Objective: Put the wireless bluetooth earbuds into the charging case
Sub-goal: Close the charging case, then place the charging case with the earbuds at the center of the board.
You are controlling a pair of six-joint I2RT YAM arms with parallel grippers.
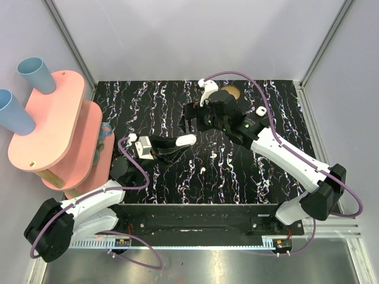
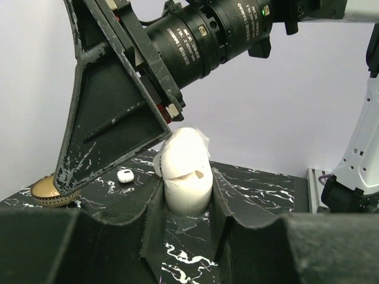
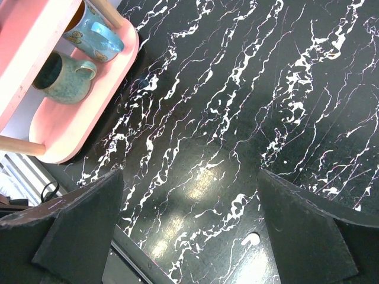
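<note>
- A pink two-tier shelf (image 1: 53, 127) stands at the desk's left edge, smooth and round-ended. Two plain blue cups (image 1: 35, 74) sit on top, and two glazed mugs (image 3: 59, 77) on the lower tier.
- The left arm (image 1: 89, 204) reaches from the near left corner with its forearm low. The left gripper (image 1: 177, 142) points right toward the desk's middle.
- Its fingers (image 2: 151, 207) pinch the charging case (image 2: 185, 171), a glossy white rounded pebble held upright, with a dark gap along the seam on its front. It is just left of the centre of the desk (image 1: 249, 165).
- The right arm (image 1: 284, 157) stretches from the near right corner toward the far middle. The right gripper (image 3: 189, 177) hangs close over the case, its matte black wedge-shaped fingers spread wide with nothing between them.
- One earbud (image 2: 125, 175), tiny and glossy white, lies on the black, white-veined desk near its middle, toward the near edge.
</note>
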